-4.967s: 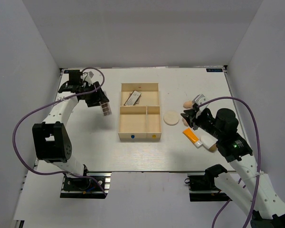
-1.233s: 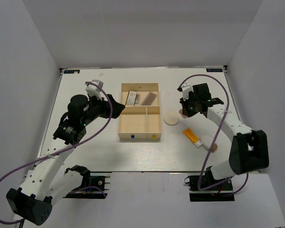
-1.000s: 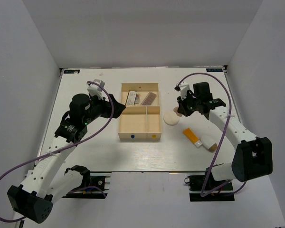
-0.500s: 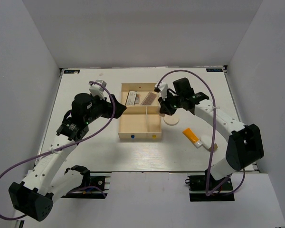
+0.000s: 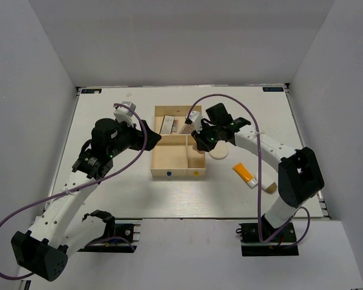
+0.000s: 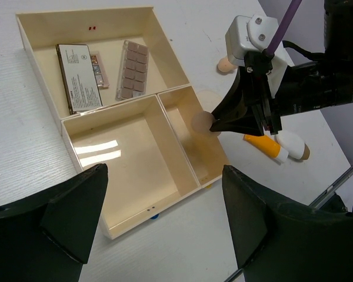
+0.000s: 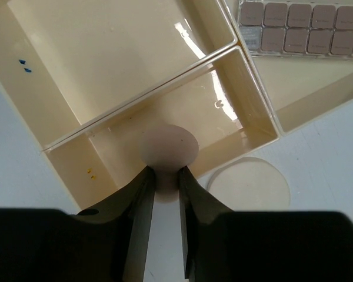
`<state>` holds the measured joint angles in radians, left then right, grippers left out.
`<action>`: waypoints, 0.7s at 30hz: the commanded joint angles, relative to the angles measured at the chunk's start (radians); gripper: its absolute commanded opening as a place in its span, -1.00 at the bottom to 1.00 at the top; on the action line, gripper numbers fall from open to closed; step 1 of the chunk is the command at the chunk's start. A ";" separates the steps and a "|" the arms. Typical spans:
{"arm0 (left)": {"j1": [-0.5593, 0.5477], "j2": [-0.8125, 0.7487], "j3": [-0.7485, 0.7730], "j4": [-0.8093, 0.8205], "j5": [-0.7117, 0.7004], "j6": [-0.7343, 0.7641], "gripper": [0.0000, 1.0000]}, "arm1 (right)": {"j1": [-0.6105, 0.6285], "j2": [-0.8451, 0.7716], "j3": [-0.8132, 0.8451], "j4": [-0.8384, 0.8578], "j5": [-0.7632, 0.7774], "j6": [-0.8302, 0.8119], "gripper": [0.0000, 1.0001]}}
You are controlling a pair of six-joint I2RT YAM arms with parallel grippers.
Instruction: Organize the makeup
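The jaws of the right gripper (image 7: 165, 174) clamp the peach sponge (image 7: 169, 144) over the narrow near-right compartment of the tray (image 7: 223, 108), so I'd lower it inside before releasing, while the jaws of the left gripper (image 6: 165, 170) stand apart.

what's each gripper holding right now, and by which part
The right gripper pinches a peach sponge by one end, its rounded end poking out beyond the jaws. The left gripper is open and empty.

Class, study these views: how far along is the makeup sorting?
Done: three palettes lie in the tray's far compartment. In hand: the right gripper holds a peach sponge over the narrow compartment. Left on the table: second sponge, round pad, orange tube, white bottle. The left gripper is open, empty.
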<state>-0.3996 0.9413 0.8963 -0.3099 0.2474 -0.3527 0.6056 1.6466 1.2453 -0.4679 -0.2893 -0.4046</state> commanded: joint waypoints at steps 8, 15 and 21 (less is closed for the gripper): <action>-0.004 -0.013 -0.003 0.012 0.013 0.001 0.76 | 0.016 0.019 0.023 0.034 0.065 -0.011 -0.17; -0.004 -0.010 -0.003 0.011 0.012 0.003 0.76 | 0.025 0.024 0.022 0.031 0.062 -0.014 0.16; -0.004 -0.006 -0.002 0.009 0.012 0.003 0.76 | 0.031 0.019 0.025 0.028 0.064 -0.014 0.27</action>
<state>-0.3996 0.9409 0.8963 -0.3099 0.2478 -0.3527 0.6289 1.6646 1.2453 -0.4614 -0.2302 -0.4099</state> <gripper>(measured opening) 0.881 0.635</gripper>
